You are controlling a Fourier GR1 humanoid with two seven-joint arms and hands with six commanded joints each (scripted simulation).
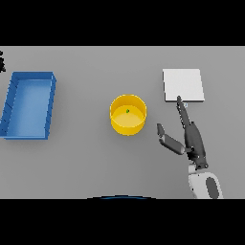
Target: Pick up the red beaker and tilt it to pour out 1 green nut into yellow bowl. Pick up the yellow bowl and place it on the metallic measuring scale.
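Observation:
The yellow bowl (128, 114) stands upright near the middle of the table with one small green nut (127, 111) inside it. To its right and further back lies the metallic measuring scale (183, 84), a flat pale square plate. My right hand (193, 139) is to the right of the bowl, open, with straight fingers pointing toward the scale's front edge and the thumb spread toward the bowl. It touches neither. No red beaker is in view. My left hand is out of sight.
A blue rectangular bin (29, 104) sits at the far left of the table. A dark object shows partly at the left edge (2, 62).

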